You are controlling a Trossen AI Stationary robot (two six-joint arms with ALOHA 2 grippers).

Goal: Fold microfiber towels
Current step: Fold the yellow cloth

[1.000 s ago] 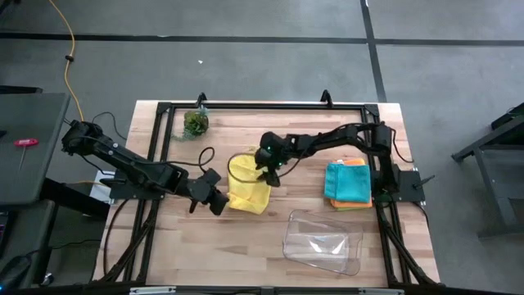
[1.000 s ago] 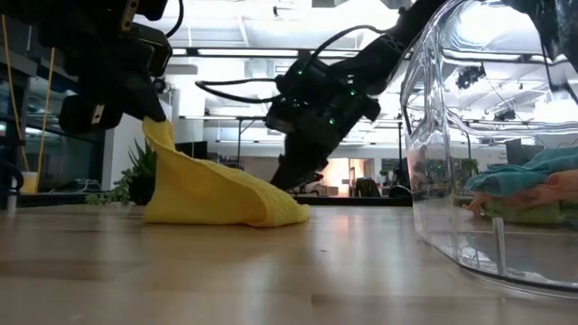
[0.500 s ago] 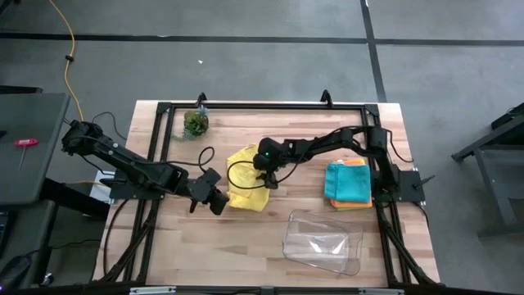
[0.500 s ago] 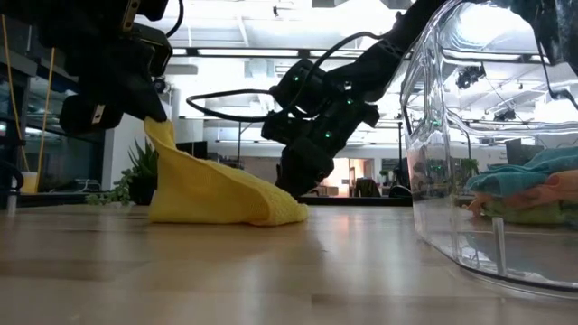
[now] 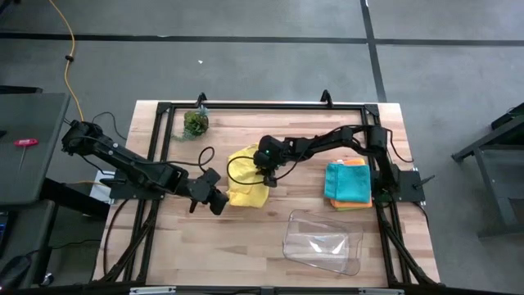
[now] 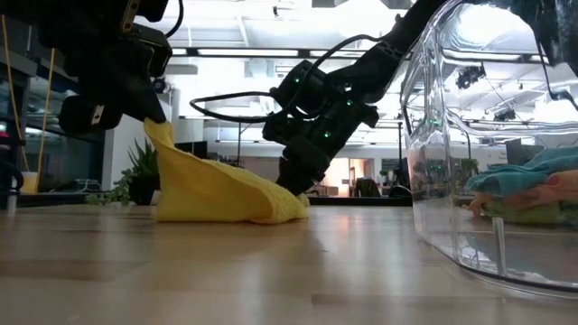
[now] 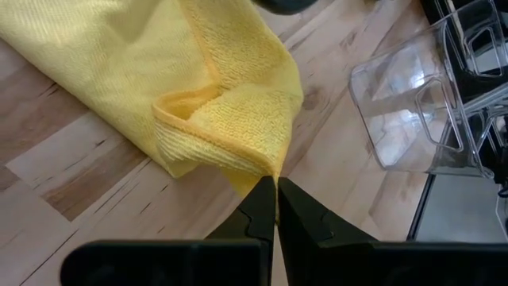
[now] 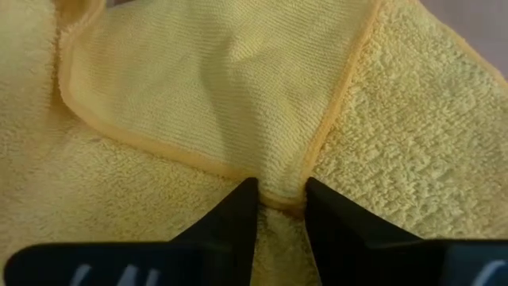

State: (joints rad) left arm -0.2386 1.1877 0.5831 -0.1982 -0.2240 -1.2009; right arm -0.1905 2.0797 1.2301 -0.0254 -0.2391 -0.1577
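Grey concrete floor surrounds a pale wooden bench (image 5: 270, 246) edged by a black metal frame, with an open workshop hall visible beyond it in the low view. Left tool (image 5: 219, 201) sits at the near-left corner of the soft yellow microfiber towel (image 5: 246, 184); its fingers (image 7: 262, 208) are closed tight on that corner, which is lifted off the wood and peaks upward in the low view (image 6: 161, 135). Right tool (image 5: 266, 176) is down on the towel's right part near bench centre; its two dark fingers (image 8: 238, 208) straddle a raised fold at the hemmed edge, but it does not yet grip the yellow towel, with a narrow gap between the fingers. Yellow towel lies crumpled and partly doubled over itself, a flap with an orange-tinted hem lying over the fluffier layer (image 8: 214, 87); the rest of it rests on the wood (image 7: 95, 56). Stack of folded towels (image 5: 348, 184) lies at the right side of the bench, well apart from the yellow one: teal on top, with orange and lime green edges showing underneath. Clear plastic rectangular tray (image 5: 323, 239) lies near the front edge, just in front of the stack. Small dark green leafy clump (image 5: 196, 123) sits at the far left corner of the bench.
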